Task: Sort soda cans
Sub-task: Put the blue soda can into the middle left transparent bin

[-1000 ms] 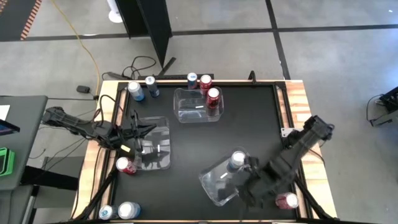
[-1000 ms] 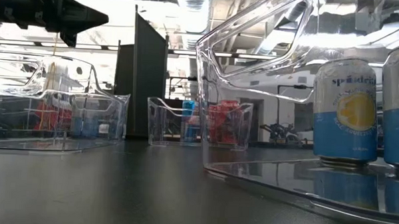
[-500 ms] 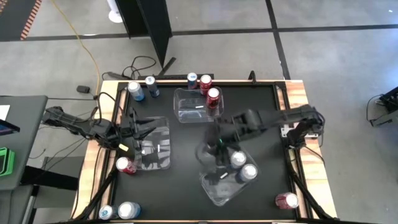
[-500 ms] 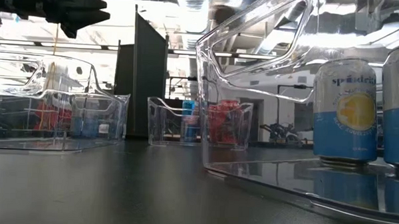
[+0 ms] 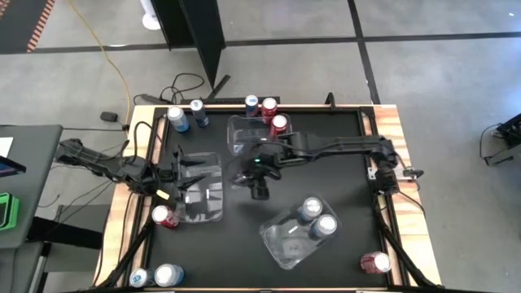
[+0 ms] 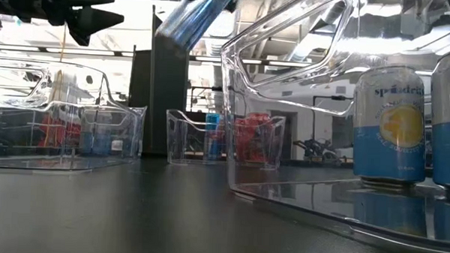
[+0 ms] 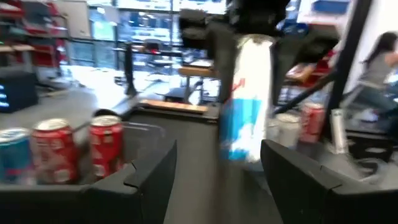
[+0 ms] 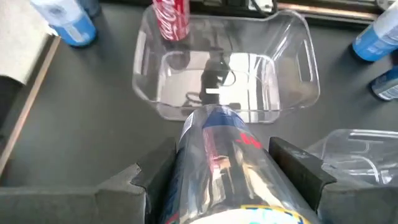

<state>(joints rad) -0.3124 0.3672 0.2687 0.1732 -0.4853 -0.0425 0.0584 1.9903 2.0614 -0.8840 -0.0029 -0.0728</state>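
Note:
My right gripper hangs over the table's middle, between the far clear bin and the left clear bin, shut on a slim blue-and-silver soda can. That can also shows in the left wrist view and, blurred, in the low view. My left gripper is open over the left bin with nothing between its fingers. Two light-blue cans stand in the near right bin. A red can stands in the far bin. My right gripper pinches the can's round side between its two fingers, one on each side. The fingers come from above, pointing down along the can. The can hangs below them, somewhat tilted, lifted clear of the table and the bins.
Blue and red cans stand along the far edge. A red can stands beside the left bin, two more cans at the near left corner, a red one at the near right. Bare black tabletop lies right of centre.
My right gripper has swung from the near right bin across the table toward the left bin, carrying the blue-and-silver can clear of the table. My left gripper has stayed over the left bin.

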